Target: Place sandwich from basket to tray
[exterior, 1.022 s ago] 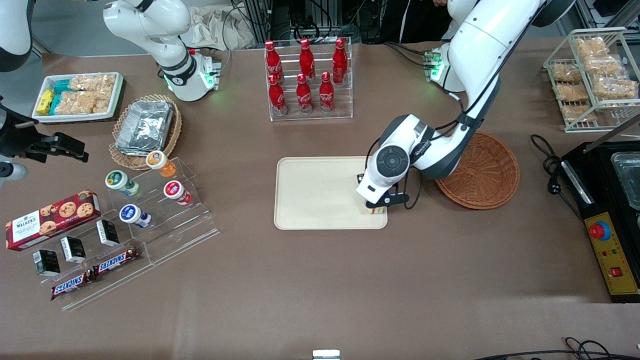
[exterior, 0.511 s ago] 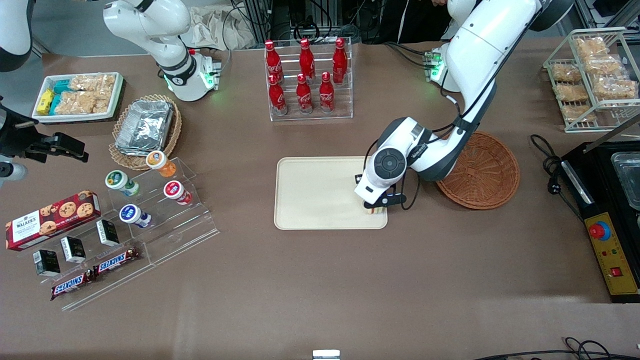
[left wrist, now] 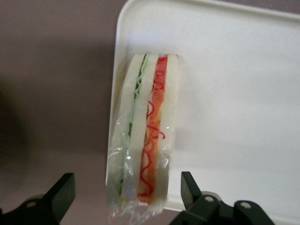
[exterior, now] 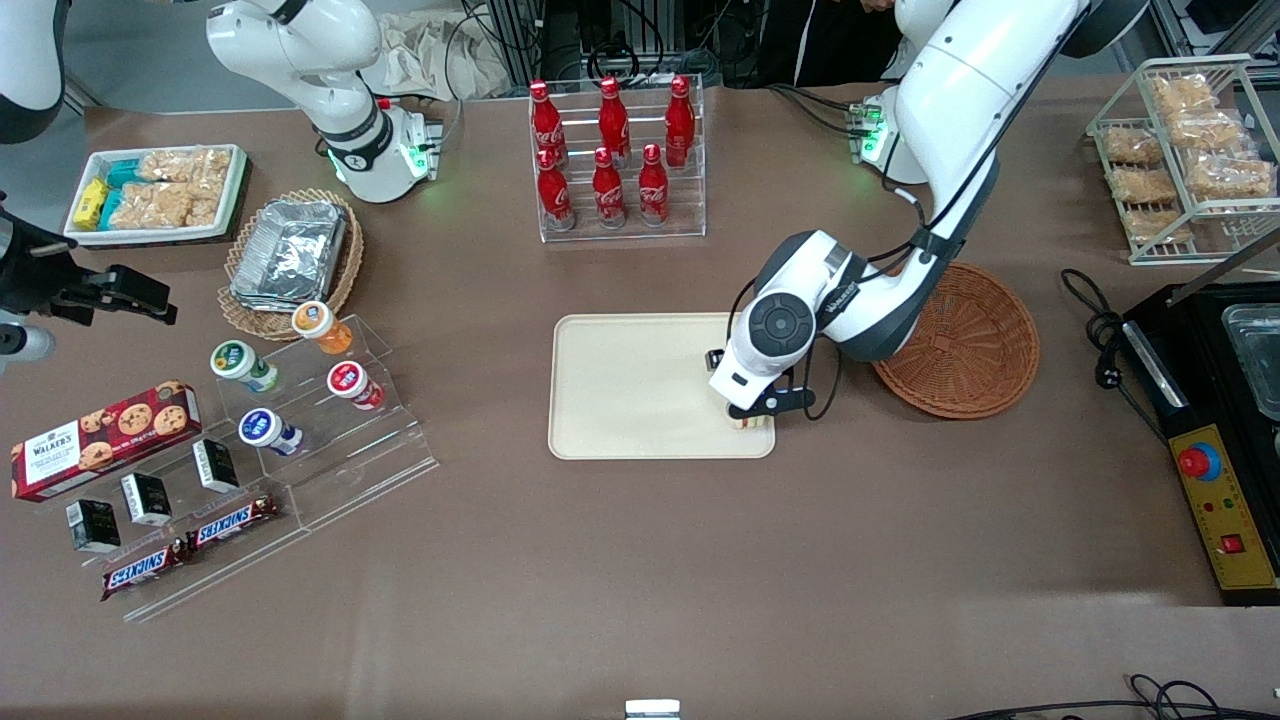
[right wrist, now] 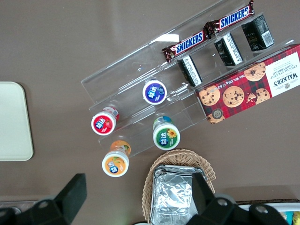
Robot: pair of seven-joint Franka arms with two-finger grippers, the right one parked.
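Observation:
The sandwich (left wrist: 147, 131), a film-wrapped wedge of white bread with red and green filling, rests on the beige tray (left wrist: 234, 93) right along its rim. In the front view the sandwich (exterior: 750, 421) sits at the tray (exterior: 630, 390) corner nearest the camera, toward the working arm's end. My left gripper (left wrist: 126, 185) straddles it, open, with a gap between each black finger (left wrist: 190, 187) and the bread. From the front, the gripper (exterior: 750, 412) is mostly hidden under the wrist. The reddish-brown basket (exterior: 965, 340) lies beside the tray, with nothing visible in it.
A clear rack of red cola bottles (exterior: 612, 160) stands farther from the camera than the tray. A black appliance with a red button (exterior: 1215, 440) is at the working arm's end. An acrylic stand with cups and snack bars (exterior: 290, 420) lies toward the parked arm's end.
The wrist is still over the tray's near corner. The sandwich stays at the same tray corner.

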